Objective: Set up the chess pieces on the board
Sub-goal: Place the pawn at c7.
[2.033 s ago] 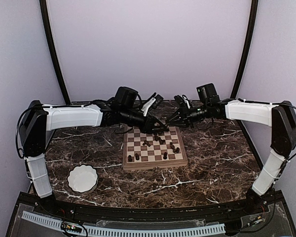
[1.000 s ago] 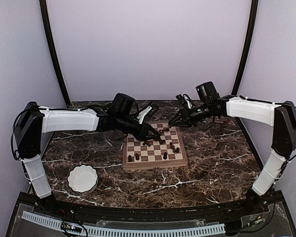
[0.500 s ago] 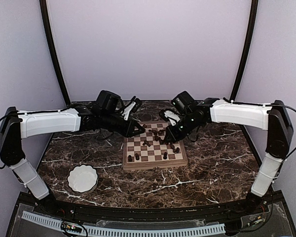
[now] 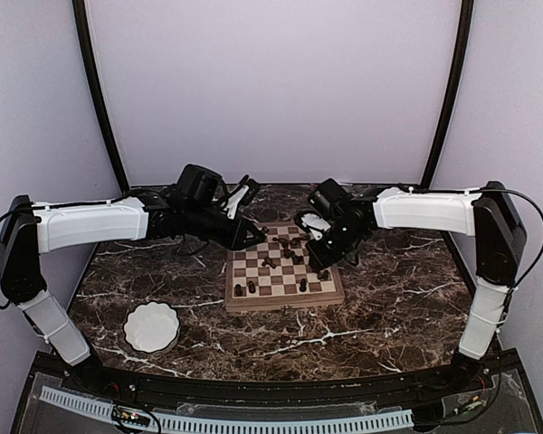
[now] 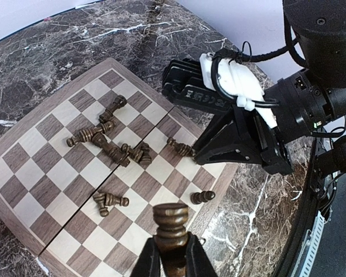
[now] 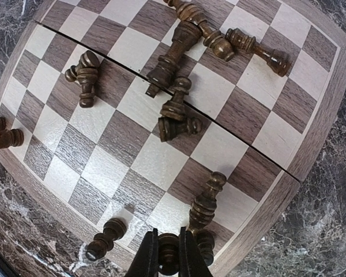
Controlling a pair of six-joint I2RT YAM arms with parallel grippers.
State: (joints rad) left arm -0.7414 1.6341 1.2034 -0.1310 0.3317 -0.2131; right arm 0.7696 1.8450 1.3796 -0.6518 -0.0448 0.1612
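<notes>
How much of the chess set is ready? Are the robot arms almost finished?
Just started! Three near-row pieces seem to stand on the board. The left claw is shut on one held piece, the right claw on another. The tipped pieces heaped mid-board are left to stand up.

Soft, even light fills the grainy overhead view. The wrist views are sharper: faint shadows beside the small dark brown wooden chessmen (image 6: 176, 109), pale sheen on the dark veined marble tabletop (image 5: 75, 34).
</notes>
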